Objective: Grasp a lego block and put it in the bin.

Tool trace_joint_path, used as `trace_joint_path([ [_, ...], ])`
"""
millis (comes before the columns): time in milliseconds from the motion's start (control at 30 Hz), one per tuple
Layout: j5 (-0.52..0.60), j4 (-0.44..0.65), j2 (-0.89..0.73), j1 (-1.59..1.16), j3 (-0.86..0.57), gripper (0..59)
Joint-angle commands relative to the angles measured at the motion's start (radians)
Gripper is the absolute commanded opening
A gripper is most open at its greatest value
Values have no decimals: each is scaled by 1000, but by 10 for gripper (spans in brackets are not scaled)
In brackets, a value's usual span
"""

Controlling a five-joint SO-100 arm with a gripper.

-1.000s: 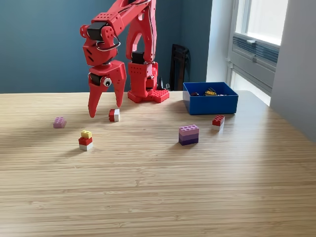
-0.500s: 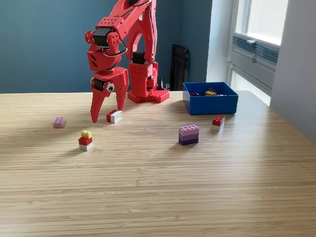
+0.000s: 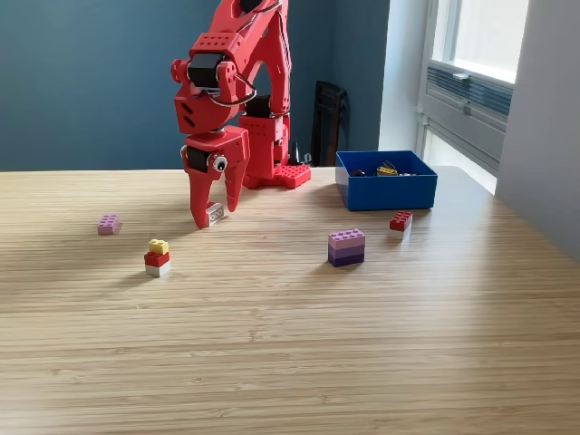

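Observation:
My red gripper (image 3: 214, 212) points down at the table, left of the middle in the exterior view. Its two fingers stand narrowly apart and straddle a small red and white lego block (image 3: 216, 214) that rests on the wood; the near finger (image 3: 198, 210) hides the block's red part. I cannot see either finger pressing on the block. The blue bin (image 3: 385, 192) sits at the back right with several small pieces inside.
Other blocks lie on the wooden table: a pink one (image 3: 109, 224) at the left, a yellow-red-white stack (image 3: 158, 258), a lilac and purple stack (image 3: 346, 246), and a red and white one (image 3: 401, 221) just before the bin. The arm's base (image 3: 272, 172) stands behind the gripper.
The gripper has swung to the exterior view's right and lowered over the red and white block, its fingers narrowing from a wide spread. The block was nudged and turned slightly.

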Motion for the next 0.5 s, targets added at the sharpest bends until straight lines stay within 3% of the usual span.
trace_joint_path([
  [33,-2,-6,20,-9,8,184],
  [300,-40,-5,20,-6,21,181],
  [500,-81,-6,20,17,18,223],
])
